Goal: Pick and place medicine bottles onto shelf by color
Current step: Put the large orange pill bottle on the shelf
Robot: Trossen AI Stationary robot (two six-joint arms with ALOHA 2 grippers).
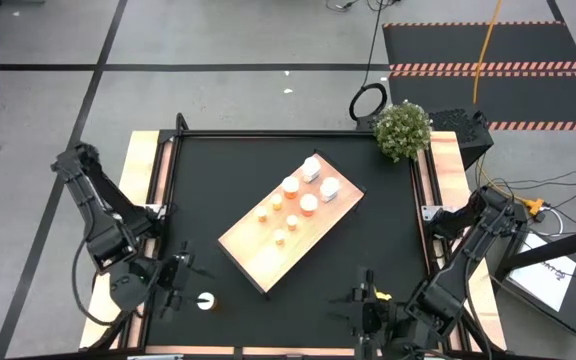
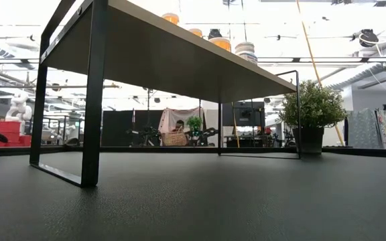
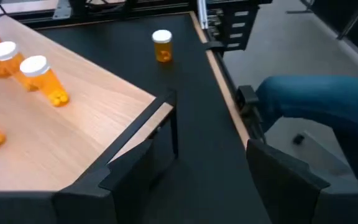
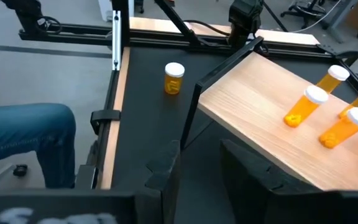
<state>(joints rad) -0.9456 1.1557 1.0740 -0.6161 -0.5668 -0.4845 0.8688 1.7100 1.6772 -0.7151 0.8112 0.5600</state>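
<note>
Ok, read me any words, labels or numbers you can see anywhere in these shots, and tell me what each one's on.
No text can be read in any view.
Medicine bottles on the shelf: no label lettering visible.
Orange bottle on the mat: none visible.
White sheet beside the table: dark marks, too small to read.

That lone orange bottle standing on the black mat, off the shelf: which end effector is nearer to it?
Left. The left end effector sits right beside the orange bottle; the right end effector is across the mat, past the shelf corner.
</note>
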